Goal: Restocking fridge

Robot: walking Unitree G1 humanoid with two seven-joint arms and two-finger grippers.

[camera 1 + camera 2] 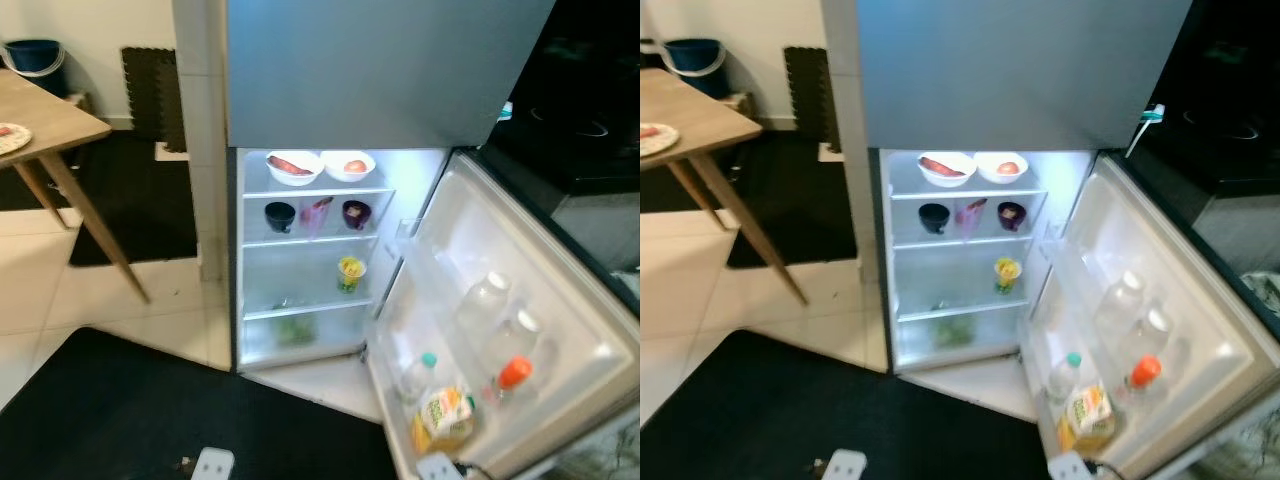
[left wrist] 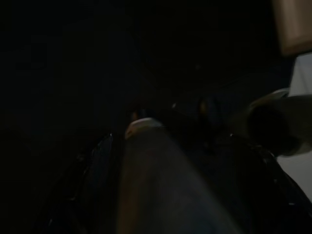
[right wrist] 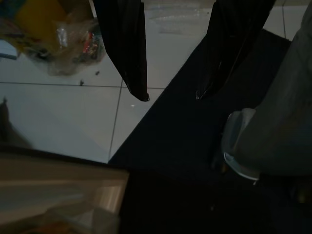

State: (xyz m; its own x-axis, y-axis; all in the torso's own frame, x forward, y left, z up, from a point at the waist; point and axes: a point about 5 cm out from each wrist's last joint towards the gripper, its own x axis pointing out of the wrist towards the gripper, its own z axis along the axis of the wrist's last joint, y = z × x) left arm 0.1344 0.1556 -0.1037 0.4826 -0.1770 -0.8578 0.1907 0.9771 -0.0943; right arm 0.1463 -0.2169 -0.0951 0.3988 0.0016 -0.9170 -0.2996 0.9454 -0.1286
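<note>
1. The fridge point(image 1: 300, 250) stands open ahead of me, well beyond both of my hands, its lit shelves showing.
2. Its door point(image 1: 500, 330) is swung wide toward my right side; the door racks hold clear bottles point(image 1: 487, 296), a bottle with an orange cap point(image 1: 513, 373), one with a green cap point(image 1: 428, 361) and a yellow juice bottle point(image 1: 443, 415).
3. A black mat point(image 1: 120, 410) lies on the pale tiled floor point(image 1: 40, 300) under me, and a wooden table point(image 1: 50, 125) stands off to my left.
4. On the top shelf sit two white bowls point(image 1: 294, 166), side by side; on the next shelf a dark cup point(image 1: 280, 215), a pink thing and a purple cup point(image 1: 356, 213); lower down a yellow cup point(image 1: 350, 272); greens point(image 1: 295, 328) lie at the bottom.
5. My right hand point(image 3: 170, 95) hangs down over the edge of the mat and the tiles, its two black fingers point(image 3: 127, 48) spread apart and holding nothing.
6. My left hand hangs in the dark; I cannot tell whether it is open or closed.
</note>
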